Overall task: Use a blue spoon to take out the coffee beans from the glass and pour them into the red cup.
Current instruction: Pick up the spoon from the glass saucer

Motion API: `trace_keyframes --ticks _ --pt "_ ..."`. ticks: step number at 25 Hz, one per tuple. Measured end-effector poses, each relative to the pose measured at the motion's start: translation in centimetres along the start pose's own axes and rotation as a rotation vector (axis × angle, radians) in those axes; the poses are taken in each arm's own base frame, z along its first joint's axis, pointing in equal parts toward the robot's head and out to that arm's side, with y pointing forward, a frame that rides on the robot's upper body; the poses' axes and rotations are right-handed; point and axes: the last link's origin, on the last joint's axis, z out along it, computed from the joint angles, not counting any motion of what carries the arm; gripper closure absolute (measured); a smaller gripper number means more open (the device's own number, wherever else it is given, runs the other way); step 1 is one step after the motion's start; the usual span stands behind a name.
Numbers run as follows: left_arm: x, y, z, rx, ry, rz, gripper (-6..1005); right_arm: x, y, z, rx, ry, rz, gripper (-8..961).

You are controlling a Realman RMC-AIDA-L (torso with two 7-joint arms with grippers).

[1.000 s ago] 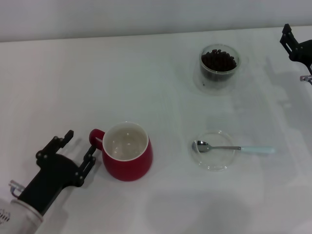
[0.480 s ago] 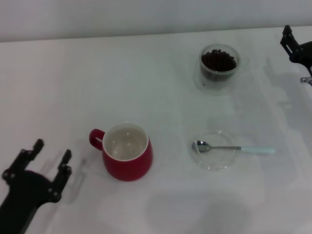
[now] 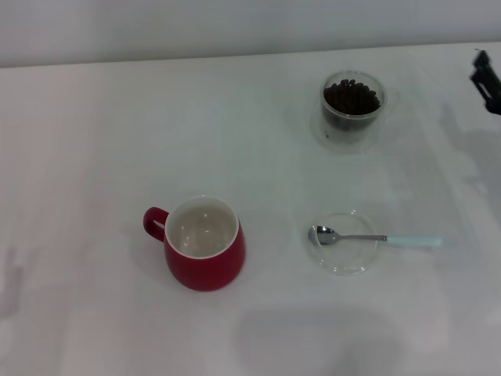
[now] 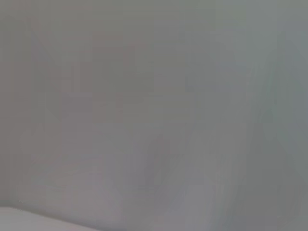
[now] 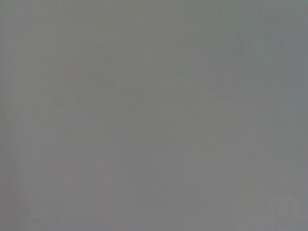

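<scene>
Left gripper gone; right gripper (image 3: 487,81) barely in head view.

Right hand (image 3: 487,80) at far right edge

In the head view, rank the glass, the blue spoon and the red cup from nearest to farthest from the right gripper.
The right gripper shows only partly at the table's far right edge.
1. The glass, far right.
2. The blue spoon, near right, on a saucer.
3. The red cup, near left.
</scene>
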Motion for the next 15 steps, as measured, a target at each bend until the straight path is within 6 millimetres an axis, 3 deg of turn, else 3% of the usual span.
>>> trace_keyframes --ticks 5,10,15 --pt "0.6 -0.8 1.4 0.023 0.027 0.005 409 0.5 -1.6 -2.1 -0.046 0.028 0.122 198" --pt "1.1 -1.0 3.4 0.009 0.048 0.026 313 0.6 -3.3 -4.4 -0.156 0.113 0.3 199" --pt "1.3 -0.9 5.3 -0.012 0.046 0.045 145 0.1 -4.9 -7.0 -0.225 0.177 0.435 201"
